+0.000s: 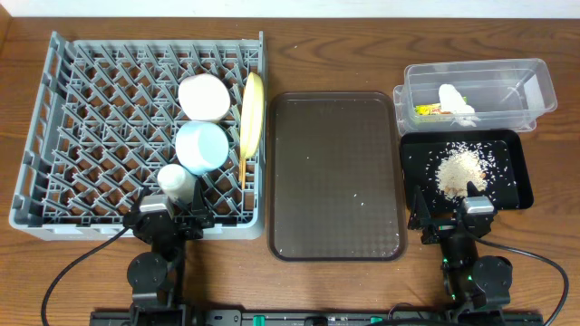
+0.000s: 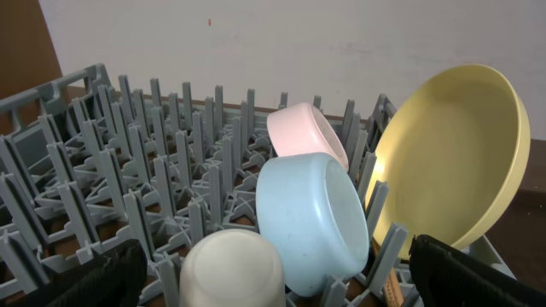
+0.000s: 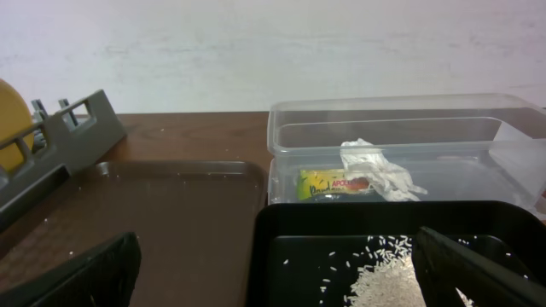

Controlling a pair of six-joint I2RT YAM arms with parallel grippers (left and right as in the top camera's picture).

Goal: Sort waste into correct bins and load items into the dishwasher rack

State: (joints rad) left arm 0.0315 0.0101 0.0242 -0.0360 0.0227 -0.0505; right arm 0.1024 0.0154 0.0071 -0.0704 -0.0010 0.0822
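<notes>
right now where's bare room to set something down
The brown serving tray, between the rack and the black tray, is nearly bare. The rack's left half is free too. Crowded: its right side, with pink bowl, blue bowl, cup and yellow plate; the black tray holds rice.

Two matte-black arms [image 1: 152,272], cabled at the base.
The left gripper [image 1: 170,215] and right gripper [image 1: 453,217] had black blocky fingers [image 2: 85,277], grey wrist blocks [image 1: 478,206] and thin black cables [image 1: 65,270].
</notes>
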